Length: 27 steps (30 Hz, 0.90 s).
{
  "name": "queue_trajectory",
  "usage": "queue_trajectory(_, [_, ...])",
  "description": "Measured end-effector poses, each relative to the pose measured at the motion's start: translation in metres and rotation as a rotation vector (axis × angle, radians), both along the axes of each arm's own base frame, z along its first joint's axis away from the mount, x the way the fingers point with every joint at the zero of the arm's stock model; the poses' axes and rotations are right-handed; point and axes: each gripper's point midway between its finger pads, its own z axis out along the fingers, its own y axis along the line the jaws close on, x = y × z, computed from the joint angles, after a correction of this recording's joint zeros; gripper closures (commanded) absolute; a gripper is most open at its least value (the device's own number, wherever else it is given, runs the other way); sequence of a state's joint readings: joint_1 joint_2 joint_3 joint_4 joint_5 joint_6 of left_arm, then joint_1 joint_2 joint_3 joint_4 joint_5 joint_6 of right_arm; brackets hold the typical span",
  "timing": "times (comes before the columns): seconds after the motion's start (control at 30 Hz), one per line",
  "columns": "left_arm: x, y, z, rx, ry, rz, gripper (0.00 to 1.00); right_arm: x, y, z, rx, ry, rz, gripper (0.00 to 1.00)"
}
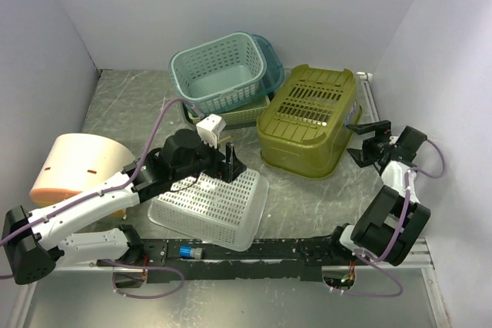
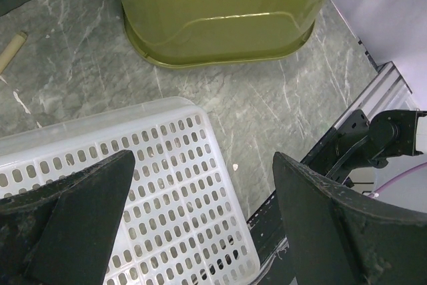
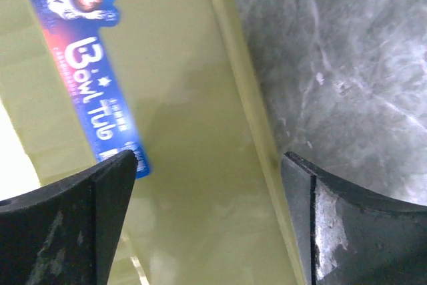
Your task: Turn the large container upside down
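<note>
The large olive-green container (image 1: 307, 117) stands with its rim on the table and its slotted base facing up, right of centre. It also shows in the left wrist view (image 2: 220, 11) and fills the right wrist view (image 3: 180, 131), with a blue label (image 3: 93, 71) on its wall. My right gripper (image 1: 365, 140) is open and empty at the container's right side, its jaws (image 3: 210, 158) either side of the rim line. My left gripper (image 1: 231, 160) is open and empty (image 2: 203, 165), hovering over an overturned white basket (image 1: 207, 205).
The white perforated basket (image 2: 153, 185) lies near the front rail (image 1: 269, 251). Two nested teal baskets (image 1: 223, 71) sit on a pale green one (image 1: 246, 115) at the back. A cream tub (image 1: 77, 163) lies at the left. A wooden stick (image 2: 13, 48) lies on the table.
</note>
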State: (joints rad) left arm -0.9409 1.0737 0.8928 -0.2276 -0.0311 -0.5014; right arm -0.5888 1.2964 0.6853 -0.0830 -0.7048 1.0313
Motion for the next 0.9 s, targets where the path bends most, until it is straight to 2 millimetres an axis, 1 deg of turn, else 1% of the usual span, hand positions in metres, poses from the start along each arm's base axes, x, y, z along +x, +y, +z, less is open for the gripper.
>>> queue_trajectory(0.13, [0.0, 0.0, -0.001, 0.001, 0.001, -0.002, 0.04, 0.001, -0.017, 0.004, -0.116, 0.056, -0.019, 0.03])
queue_trajectory(0.23, [-0.001, 0.0, -0.001, 0.002, 0.0, -0.004, 0.04, -0.001, -0.033, 0.008, -0.229, 0.109, -0.037, 0.03])
queue_trajectory(0.33, [-0.001, 0.0, -0.001, 0.004, -0.002, -0.006, 0.04, -0.006, -0.044, 0.01, -0.324, 0.168, -0.046, 0.03])
queue_trajectory(0.4, [0.0, 0.0, -0.001, 0.006, -0.004, -0.006, 0.04, -0.008, -0.044, 0.014, -0.389, 0.182, -0.031, 0.03])
queue_trajectory(0.43, [0.0, 0.0, -0.001, 0.009, -0.006, -0.007, 0.04, -0.007, -0.041, 0.019, -0.432, 0.176, -0.012, 0.03])
queue_trajectory(0.47, [0.0, 0.001, -0.002, 0.011, -0.008, -0.006, 0.04, -0.006, -0.033, 0.025, -0.476, 0.165, 0.017, 0.03])
queue_trajectory(0.53, [0.002, 0.002, -0.003, 0.024, -0.01, 0.002, 0.04, 0.002, -0.005, 0.045, -0.572, 0.106, 0.104, 0.03])
queue_trajectory(0.57, [0.003, 0.003, -0.003, 0.035, -0.011, 0.01, 0.04, 0.008, 0.013, 0.058, -0.619, 0.057, 0.158, 0.02])
queue_trajectory(0.63, [0.007, 0.006, 0.0, 0.048, -0.013, 0.032, 0.04, 0.018, 0.058, 0.089, -0.699, -0.076, 0.281, 0.02])
queue_trajectory(0.7, [0.014, 0.011, 0.007, 0.046, -0.023, 0.066, 0.04, 0.02, 0.099, 0.116, -0.739, -0.198, 0.388, 0.01])
queue_trajectory(0.77, [0.024, 0.02, 0.014, 0.037, -0.026, 0.123, 0.04, 0.018, 0.135, 0.135, -0.763, -0.288, 0.483, 0.0])
queue_trajectory(0.8, [0.032, 0.027, 0.016, 0.031, -0.022, 0.169, 0.04, 0.017, 0.149, 0.14, -0.769, -0.314, 0.518, 0.0])
queue_trajectory(0.83, [0.04, 0.037, 0.018, 0.027, -0.016, 0.226, 0.04, 0.013, 0.169, 0.143, -0.778, -0.342, 0.568, 0.0])
queue_trajectory(0.9, [0.054, 0.059, 0.018, 0.024, 0.001, 0.333, 0.04, 0.002, 0.21, 0.14, -0.775, -0.378, 0.678, 0.0])
